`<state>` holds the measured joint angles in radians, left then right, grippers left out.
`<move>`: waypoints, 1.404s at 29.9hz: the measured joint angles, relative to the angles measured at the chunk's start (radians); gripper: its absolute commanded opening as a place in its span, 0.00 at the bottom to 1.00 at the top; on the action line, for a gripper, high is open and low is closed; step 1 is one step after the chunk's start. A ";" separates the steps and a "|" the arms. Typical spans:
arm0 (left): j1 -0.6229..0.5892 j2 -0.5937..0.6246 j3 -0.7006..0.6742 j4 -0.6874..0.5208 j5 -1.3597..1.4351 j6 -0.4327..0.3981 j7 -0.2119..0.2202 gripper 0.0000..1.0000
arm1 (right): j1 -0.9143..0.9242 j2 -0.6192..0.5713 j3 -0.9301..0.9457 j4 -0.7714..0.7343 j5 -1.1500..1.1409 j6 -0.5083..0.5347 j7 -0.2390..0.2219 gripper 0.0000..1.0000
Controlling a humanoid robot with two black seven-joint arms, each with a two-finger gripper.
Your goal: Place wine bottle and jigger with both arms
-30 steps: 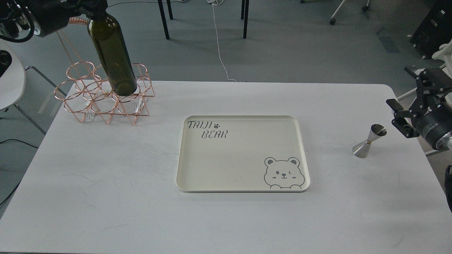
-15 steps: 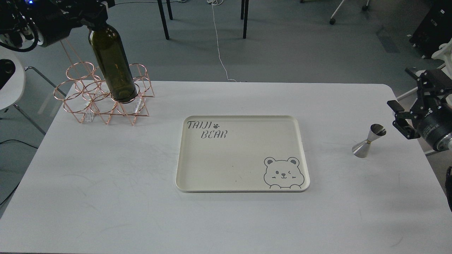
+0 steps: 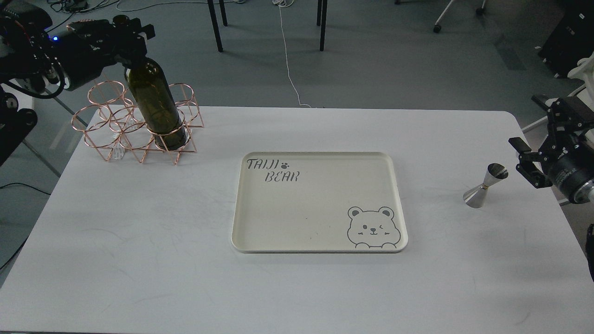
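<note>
The dark green wine bottle (image 3: 155,102) stands nearly upright with its base inside a front ring of the copper wire rack (image 3: 104,121) at the table's back left. My left gripper (image 3: 124,41) is shut on the bottle's neck, and the bottle's mouth shows just above it. The steel jigger (image 3: 485,185) stands upright on the table at the right, clear of the tray. My right gripper (image 3: 526,159) is open just right of the jigger's top and is not touching it.
A cream tray (image 3: 320,218) with a bear drawing lies empty at the middle of the white table (image 3: 139,241). The rack's other rings hold nothing. Chair legs and a cable are on the floor behind the table.
My left arm has lowered the bottle, and its base has sunk from above the rack into a ring. My right gripper has drifted slightly down and right beside the jigger.
</note>
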<state>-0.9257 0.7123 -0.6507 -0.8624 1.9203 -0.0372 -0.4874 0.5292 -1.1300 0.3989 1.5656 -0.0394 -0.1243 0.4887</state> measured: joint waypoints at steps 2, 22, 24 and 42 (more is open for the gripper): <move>0.008 -0.006 0.000 0.003 -0.001 0.000 0.000 0.22 | 0.000 0.001 0.000 0.001 0.000 0.000 0.000 0.99; 0.016 -0.011 0.001 0.004 -0.010 0.000 -0.002 0.99 | 0.000 0.002 0.002 0.004 0.000 0.000 0.000 0.99; 0.017 0.000 0.001 0.000 -0.010 -0.001 -0.001 0.99 | 0.000 0.002 0.003 0.004 0.000 0.000 0.000 0.99; 0.150 0.339 0.004 -0.407 -0.250 -0.112 -0.001 0.99 | 0.009 0.080 0.028 -0.003 -0.003 0.005 0.000 0.99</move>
<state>-0.7755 1.0510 -0.6464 -1.2692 1.6705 -0.1489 -0.4885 0.5383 -1.0500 0.4268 1.5628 -0.0429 -0.1191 0.4887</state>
